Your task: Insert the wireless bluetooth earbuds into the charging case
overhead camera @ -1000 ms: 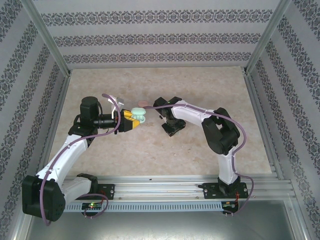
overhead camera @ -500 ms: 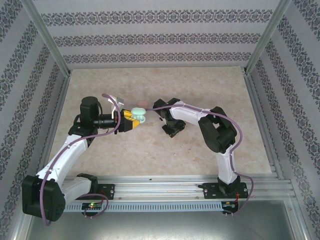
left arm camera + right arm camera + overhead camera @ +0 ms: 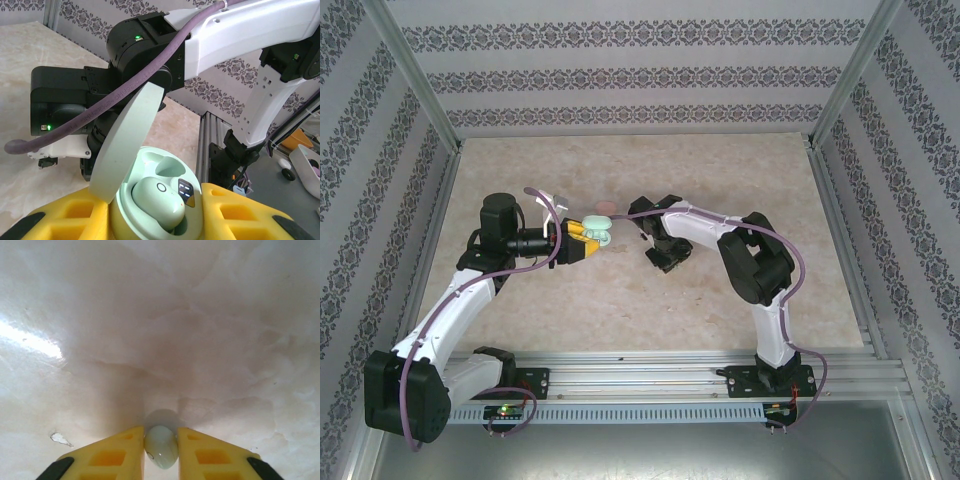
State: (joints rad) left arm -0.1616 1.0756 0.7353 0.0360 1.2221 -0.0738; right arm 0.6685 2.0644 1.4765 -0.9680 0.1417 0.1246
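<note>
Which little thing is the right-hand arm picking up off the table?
Follow the right arm down to the marble table, where its two yellow fingers meet. Pinched between them is a pale green earbud, egg-shaped and glossy. Its twin sits inside the open green case held by the left arm; this one lies outside any case.
</note>
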